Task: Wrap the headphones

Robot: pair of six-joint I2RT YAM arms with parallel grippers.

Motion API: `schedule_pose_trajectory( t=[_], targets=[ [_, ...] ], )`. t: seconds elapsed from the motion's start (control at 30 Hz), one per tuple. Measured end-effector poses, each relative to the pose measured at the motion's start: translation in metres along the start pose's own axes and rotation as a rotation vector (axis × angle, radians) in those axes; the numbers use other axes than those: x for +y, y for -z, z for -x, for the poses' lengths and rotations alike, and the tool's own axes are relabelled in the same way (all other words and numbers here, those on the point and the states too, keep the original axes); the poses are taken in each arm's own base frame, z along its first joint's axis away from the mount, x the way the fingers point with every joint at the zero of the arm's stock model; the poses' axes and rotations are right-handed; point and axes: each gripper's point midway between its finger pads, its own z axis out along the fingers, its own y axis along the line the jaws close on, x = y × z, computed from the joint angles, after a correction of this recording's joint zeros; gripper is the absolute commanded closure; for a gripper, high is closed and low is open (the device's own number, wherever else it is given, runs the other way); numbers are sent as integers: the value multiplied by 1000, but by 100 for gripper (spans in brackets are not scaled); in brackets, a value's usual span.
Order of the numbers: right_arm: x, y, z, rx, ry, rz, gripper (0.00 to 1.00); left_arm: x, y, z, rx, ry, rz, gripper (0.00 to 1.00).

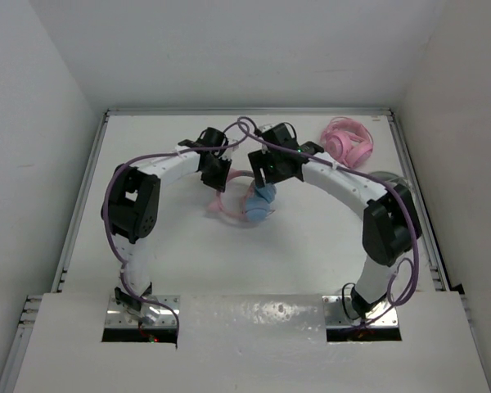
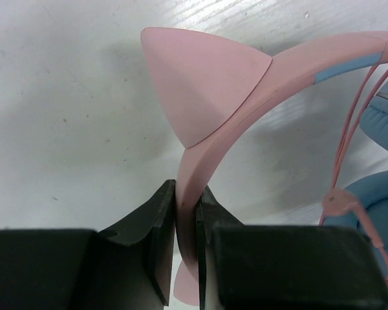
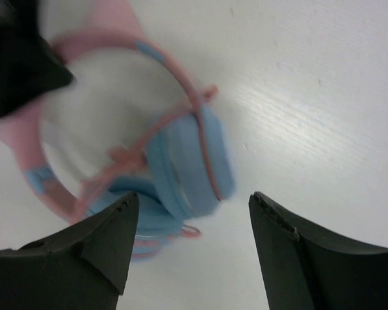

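Observation:
The headphones (image 1: 258,205) lie mid-table, with light blue ear cups and a pink headband. In the left wrist view my left gripper (image 2: 187,194) is shut on the pink headband (image 2: 246,103), just below a pink cat ear (image 2: 200,84). The thin pink cable (image 2: 352,129) runs beside the blue cups (image 2: 381,213). My right gripper (image 3: 191,206) is open and empty, hovering just above the blue ear cups (image 3: 187,161). The cable (image 3: 207,155) crosses the upper cup there. In the top view the left gripper (image 1: 217,173) and the right gripper (image 1: 266,182) flank the headphones.
All-pink headphones (image 1: 348,141) lie at the back right. A grey-white object (image 1: 385,178) shows behind my right arm. The white table (image 1: 311,237) has raised rails on the left, right and far sides.

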Motion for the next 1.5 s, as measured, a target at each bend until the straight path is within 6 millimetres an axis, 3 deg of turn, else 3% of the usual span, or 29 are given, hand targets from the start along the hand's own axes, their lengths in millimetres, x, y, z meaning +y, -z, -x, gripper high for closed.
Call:
schedule_pose_trajectory(
  t=[0.03,0.17,0.23,0.43,0.8,1.07,1.33,1.43,1.5],
  targets=[
    [-8,0,-8,16,19,6,24,0,0,-1,3,1,1,100],
    [-22,4,-53,99,140,47,20,0,1,-3,13,2,3,100],
    [-17,5,-57,109,195,83,20,0,1,-3,13,2,3,100],
    [-5,-1,-48,78,292,155,20,1,1,-5,19,2,4,100],
    [-9,-40,-35,63,339,138,29,7,2,-7,29,9,36,100],
    [-16,-42,-29,42,344,123,33,7,2,-8,31,3,32,100],
    [-14,-47,-32,50,348,140,29,5,2,-7,30,-1,20,100],
    [-15,-53,-36,60,346,138,34,4,2,-7,31,-8,16,100],
    [-15,-58,-40,72,347,140,45,4,2,-7,30,-14,15,100]
  ],
)
